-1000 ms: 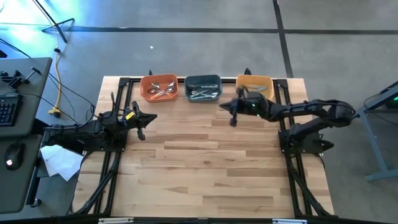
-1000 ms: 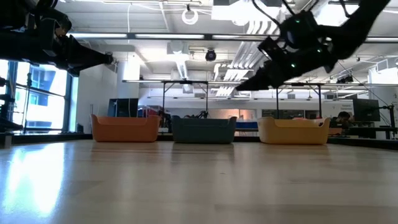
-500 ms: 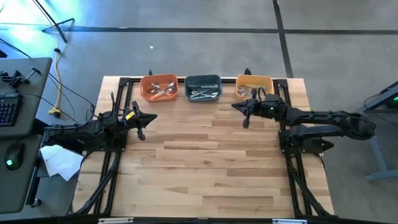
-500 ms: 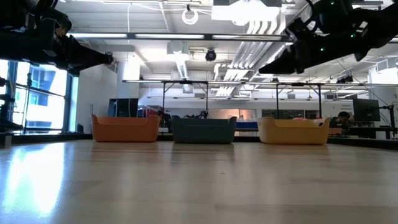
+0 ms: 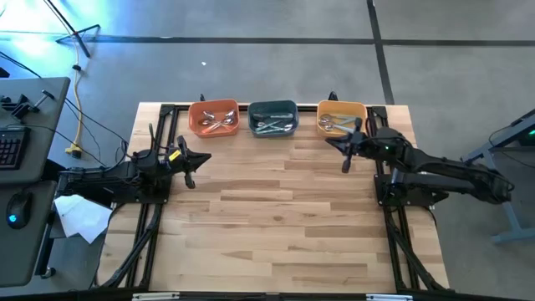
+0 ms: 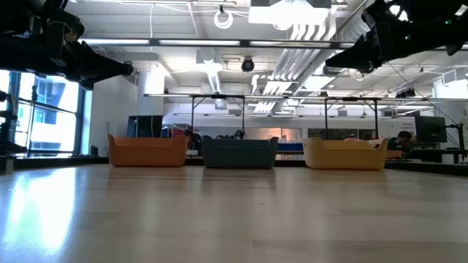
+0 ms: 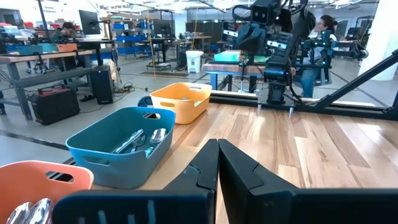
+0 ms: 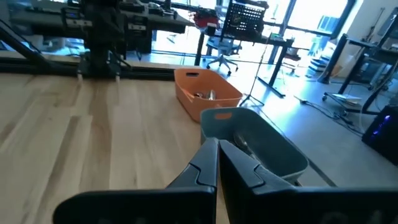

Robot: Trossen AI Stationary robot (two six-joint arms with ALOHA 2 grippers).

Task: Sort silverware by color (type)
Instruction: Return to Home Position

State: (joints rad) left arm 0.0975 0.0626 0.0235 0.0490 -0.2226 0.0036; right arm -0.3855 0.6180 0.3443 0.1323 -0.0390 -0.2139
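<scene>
Three bowls stand in a row at the table's far edge: orange (image 5: 214, 117), teal (image 5: 272, 117) and yellow (image 5: 341, 117). The silverware lies inside them: shiny pieces in the orange bowl (image 5: 219, 122), in the teal bowl (image 7: 143, 140) and in the yellow bowl (image 5: 333, 123). My left gripper (image 5: 205, 159) hovers shut and empty near the table's left side, pointing level. My right gripper (image 5: 328, 140) hovers shut and empty just in front of the yellow bowl, above the table. In the low view both grippers, left (image 6: 126, 71) and right (image 6: 329, 67), hang high above the wood.
Black frame rails (image 5: 159, 209) run along the table's left, right and far edges. Bare wood (image 5: 276, 209) fills the middle and near part. A desk with keyboard and mouse (image 5: 17, 167) and white paper (image 5: 79, 217) lie beyond the left edge.
My right gripper has drawn back toward the table's right edge and risen, from in front of the gap between teal and yellow bowls to in front of the yellow bowl. It has tipped up nearer to level. It has stayed shut and empty.
</scene>
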